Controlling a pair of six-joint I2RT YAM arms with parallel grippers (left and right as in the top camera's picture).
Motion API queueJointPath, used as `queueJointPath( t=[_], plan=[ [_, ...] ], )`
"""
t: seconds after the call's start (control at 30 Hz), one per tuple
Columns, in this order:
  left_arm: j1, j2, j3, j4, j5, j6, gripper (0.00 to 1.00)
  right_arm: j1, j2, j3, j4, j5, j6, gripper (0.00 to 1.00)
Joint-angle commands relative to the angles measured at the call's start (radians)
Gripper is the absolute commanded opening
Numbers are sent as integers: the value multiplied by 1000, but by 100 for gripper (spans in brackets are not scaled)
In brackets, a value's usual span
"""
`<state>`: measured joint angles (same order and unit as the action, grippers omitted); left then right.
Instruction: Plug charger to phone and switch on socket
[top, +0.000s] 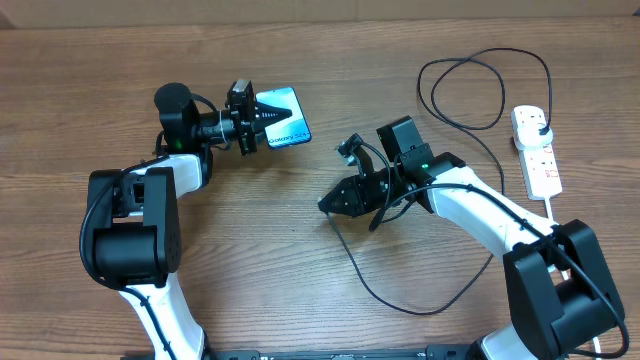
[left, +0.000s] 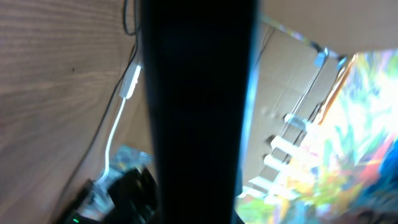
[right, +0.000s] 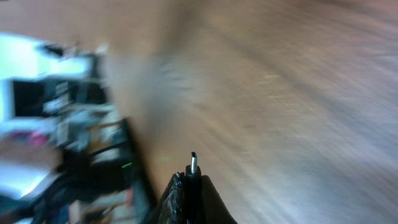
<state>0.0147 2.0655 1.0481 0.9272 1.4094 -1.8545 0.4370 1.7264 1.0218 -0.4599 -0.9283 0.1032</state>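
The phone (top: 285, 118) has a lit blue screen and is held off the table, tilted, by my left gripper (top: 262, 117), which is shut on its left end. In the left wrist view the phone's dark edge (left: 196, 106) fills the middle. My right gripper (top: 332, 203) is shut on the charger's connector, to the right of and nearer than the phone. The connector's metal tip (right: 193, 163) pokes out past the fingers (right: 191, 186). The charger's black cable (top: 400, 300) loops over the table to a black plug (top: 537, 122) seated in the white socket (top: 537, 150) at far right.
The socket's thick white cord (top: 552, 212) runs down past the right arm. The charger cable makes a second loop (top: 470, 90) at the back right. The right arm and white cord also show blurred in the left wrist view (left: 115, 134).
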Motion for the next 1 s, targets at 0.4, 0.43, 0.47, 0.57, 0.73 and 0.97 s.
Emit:
queueJointPath(
  t=[0.4,0.43,0.47,0.57,0.73,0.97],
  plan=[
    [-17,4,23,258,-3,67,5,-32,-16,0,143,-360,29,4],
    [-21,4,23,257,-7,67,5,-36,-16,0,165,-360,53,4],
    [-24,4,23,256,-11,67,4,-40,-16,0,187,-360,79,4],
    [-43,4,23,239,-27,66,5,-47,-16,0,257,-341,175,4],
    [-83,4,23,191,-49,72,4,-48,-15,0,327,-314,291,4],
    [-90,4,23,192,-58,79,4,-79,-15,0,341,-303,360,4]
  ],
)
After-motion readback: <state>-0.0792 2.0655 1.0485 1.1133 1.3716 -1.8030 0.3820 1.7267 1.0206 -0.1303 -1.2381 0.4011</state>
